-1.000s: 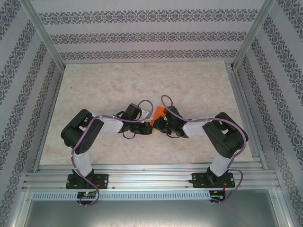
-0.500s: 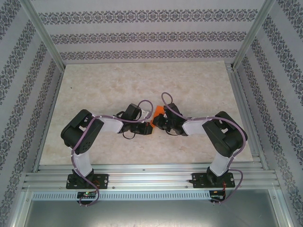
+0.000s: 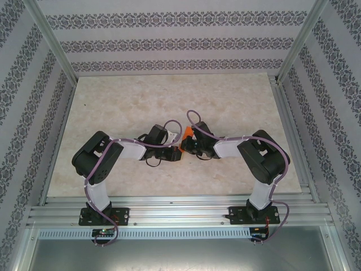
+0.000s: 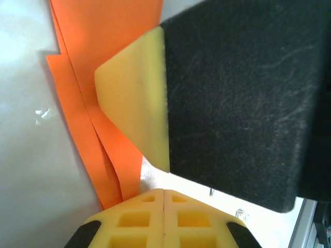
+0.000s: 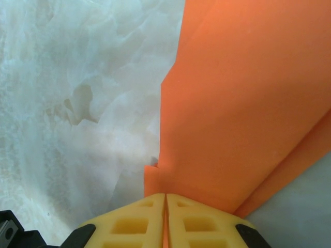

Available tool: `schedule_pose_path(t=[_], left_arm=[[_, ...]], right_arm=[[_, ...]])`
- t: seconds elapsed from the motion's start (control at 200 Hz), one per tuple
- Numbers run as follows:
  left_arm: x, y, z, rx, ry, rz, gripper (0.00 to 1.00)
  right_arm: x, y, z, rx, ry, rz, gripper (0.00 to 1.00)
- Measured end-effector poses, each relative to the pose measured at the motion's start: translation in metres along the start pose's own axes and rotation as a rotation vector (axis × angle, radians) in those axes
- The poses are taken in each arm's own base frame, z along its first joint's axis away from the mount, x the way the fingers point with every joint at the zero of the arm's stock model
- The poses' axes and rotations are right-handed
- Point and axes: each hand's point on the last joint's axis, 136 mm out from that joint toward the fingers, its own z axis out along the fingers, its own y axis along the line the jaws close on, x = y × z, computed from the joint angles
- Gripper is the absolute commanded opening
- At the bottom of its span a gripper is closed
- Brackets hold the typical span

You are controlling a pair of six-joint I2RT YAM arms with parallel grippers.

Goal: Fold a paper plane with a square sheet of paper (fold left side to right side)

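Now the folded orange paper (image 3: 186, 134) is seen at the middle of the table (image 3: 113, 101) — its layered edge is pinched in the closed right gripper (image 5: 165, 199). The left gripper (image 4: 164, 192) is held fully closed, the paper lying just beside its tips.

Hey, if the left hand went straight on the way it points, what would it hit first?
Probably a yellow fingertip of the right hand, just ahead; the orange paper sits to one side.
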Motion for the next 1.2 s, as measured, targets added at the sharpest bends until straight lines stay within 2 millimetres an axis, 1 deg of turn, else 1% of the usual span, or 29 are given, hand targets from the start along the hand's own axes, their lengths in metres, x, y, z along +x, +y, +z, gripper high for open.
schedule_pose_path(t=[0.145, 0.235, 0.44, 0.694, 0.799, 0.889, 0.974, 1.114, 1.199], left_arm=[[0.0, 0.0, 0.0, 0.005, -0.013, 0.009, 0.0], [0.0, 0.0, -0.001, 0.007, -0.023, 0.016, 0.0], [0.001, 0.001, -0.002, 0.016, -0.045, 0.032, 0.0], [0.002, 0.001, -0.003, 0.018, -0.061, 0.042, 0.0], [0.006, 0.002, -0.006, 0.013, -0.063, 0.041, 0.0], [0.009, 0.003, -0.009, 0.005, -0.066, 0.04, 0.01], [0.012, 0.004, -0.011, -0.003, -0.067, 0.038, 0.01], [0.016, 0.005, -0.015, -0.013, -0.064, 0.033, 0.01], [0.02, 0.006, -0.018, -0.024, -0.054, 0.023, 0.06]], right_arm=[[-0.009, -0.005, 0.0, 0.01, 0.002, -0.036, 0.11], [-0.019, -0.01, -0.001, 0.021, -0.007, -0.052, 0.11], [-0.056, -0.032, -0.006, 0.091, -0.072, -0.071, 0.11], [-0.084, -0.056, -0.015, 0.144, -0.114, -0.078, 0.12], [-0.106, -0.068, -0.018, 0.178, -0.157, -0.074, 0.12], [-0.121, -0.081, -0.024, 0.203, -0.186, -0.058, 0.12], [-0.128, -0.088, -0.026, 0.214, -0.197, -0.05, 0.12], [-0.13, -0.087, -0.026, 0.211, -0.198, -0.059, 0.12], [-0.129, -0.087, -0.026, 0.207, -0.196, -0.059, 0.12]])
